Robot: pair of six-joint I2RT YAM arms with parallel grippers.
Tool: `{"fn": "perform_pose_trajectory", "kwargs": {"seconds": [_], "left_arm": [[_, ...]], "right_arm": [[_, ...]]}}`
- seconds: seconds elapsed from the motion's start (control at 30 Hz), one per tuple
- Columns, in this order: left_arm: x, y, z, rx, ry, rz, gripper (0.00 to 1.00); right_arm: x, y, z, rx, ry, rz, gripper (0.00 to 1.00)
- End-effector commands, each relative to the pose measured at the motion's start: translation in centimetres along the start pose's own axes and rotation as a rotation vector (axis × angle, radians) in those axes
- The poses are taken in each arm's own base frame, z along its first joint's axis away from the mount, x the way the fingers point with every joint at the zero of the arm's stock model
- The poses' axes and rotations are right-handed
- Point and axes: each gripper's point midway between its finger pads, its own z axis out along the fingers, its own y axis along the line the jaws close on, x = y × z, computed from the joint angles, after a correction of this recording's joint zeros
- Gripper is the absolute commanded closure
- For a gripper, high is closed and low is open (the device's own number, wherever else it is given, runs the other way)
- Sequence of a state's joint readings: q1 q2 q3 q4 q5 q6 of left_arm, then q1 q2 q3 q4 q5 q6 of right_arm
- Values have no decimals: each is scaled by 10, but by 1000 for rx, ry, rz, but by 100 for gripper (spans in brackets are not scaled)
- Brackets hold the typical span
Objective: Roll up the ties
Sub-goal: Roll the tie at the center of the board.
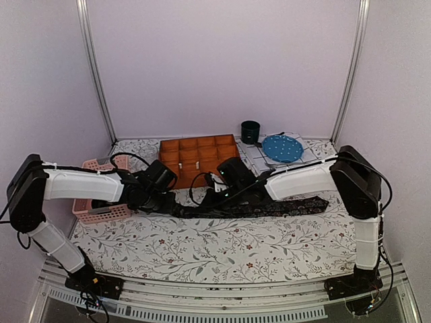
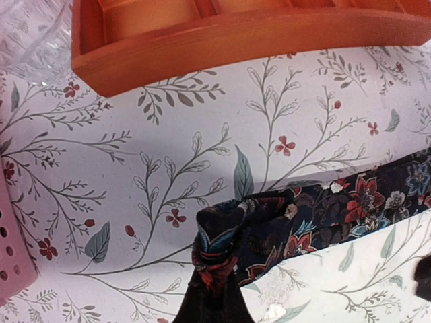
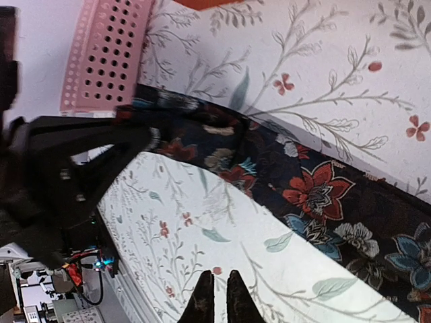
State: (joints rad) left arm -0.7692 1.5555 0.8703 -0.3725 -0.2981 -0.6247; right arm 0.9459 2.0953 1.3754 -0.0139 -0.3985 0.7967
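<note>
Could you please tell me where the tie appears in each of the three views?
Top external: tie lies across the picture's middle, left to right.
Left wrist: tie at lower right, bunched end bottom centre.
Right wrist: tie runs diagonally, upper left to lower right.
Shared landmark: pink basket.

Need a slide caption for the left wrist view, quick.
Left gripper pinches the bunched end of the tie on the floral tablecloth, orange tray beyond.

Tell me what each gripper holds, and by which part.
The left gripper pinches the dark floral fabric necktie by its bunched, folded-over end; the right gripper holds nothing.
</note>
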Motion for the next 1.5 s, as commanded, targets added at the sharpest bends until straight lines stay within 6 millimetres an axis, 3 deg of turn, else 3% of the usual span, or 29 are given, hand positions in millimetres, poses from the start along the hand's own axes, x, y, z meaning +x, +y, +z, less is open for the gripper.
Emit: {"fn": "perform_pose_trajectory", "kwargs": {"seconds": [0.0, 0.13, 0.23, 0.5, 0.6, 0.9, 1.03, 1.17, 1.47], "left_arm": [[-2, -1, 0, -74, -5, 74, 100], [-1, -6, 2, -118, -3, 121, 100], [-1, -12, 3, -147, -2, 156, 100], [0, -31, 7, -213, -6, 238, 100], [1, -31, 6, -221, -4, 232, 100], [2, -38, 1, -144, -9, 182, 100], [3, -37, -2, -133, -13, 171, 100], [-1, -36, -7, -113, -26, 156, 100], [-1, -36, -7, -77, -29, 139, 100]], "right_arm": [[-45, 71, -91, -114, -215, -78, 92], [-50, 60, -107, -89, -261, -64, 91], [-45, 38, -108, -56, -262, -37, 91], [-36, -6, -94, -4, -240, 32, 90], [-29, -12, -79, -26, -190, 42, 90], [-25, 12, -12, -130, -61, 35, 95], [-20, 1, 17, -122, -17, 88, 98], [-15, -15, 32, -94, -1, 127, 100], [-4, -18, 56, -91, 60, 147, 100]]}}
